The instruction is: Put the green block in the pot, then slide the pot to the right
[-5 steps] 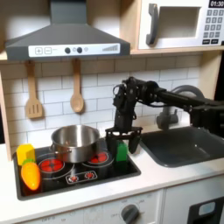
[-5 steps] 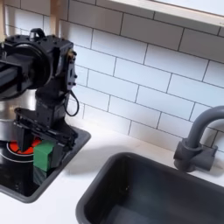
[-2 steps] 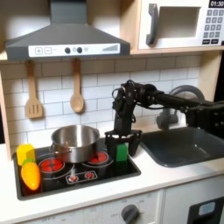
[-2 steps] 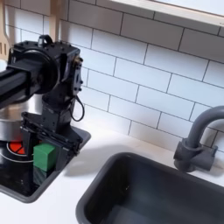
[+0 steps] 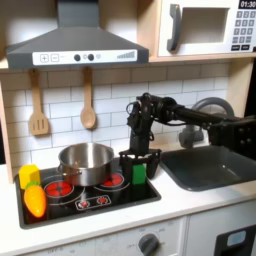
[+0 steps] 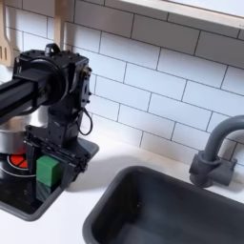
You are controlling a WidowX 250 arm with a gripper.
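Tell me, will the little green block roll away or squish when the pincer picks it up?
Probably neither. The green block has flat sides and stands on the stove top, so it should stay put, not roll. It looks hard and keeps its shape between the fingers of the pincer, so probably stiff. It is far smaller than the pot, so likely light.

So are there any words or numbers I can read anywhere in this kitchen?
Microwave keypad: rows of buttons with marks, too blurred to read.
Microwave display: cut off at the picture's top edge, but reads 01:30.
Hood control strip: small symbols, too small to read.
Stove: small marks, too blurred.
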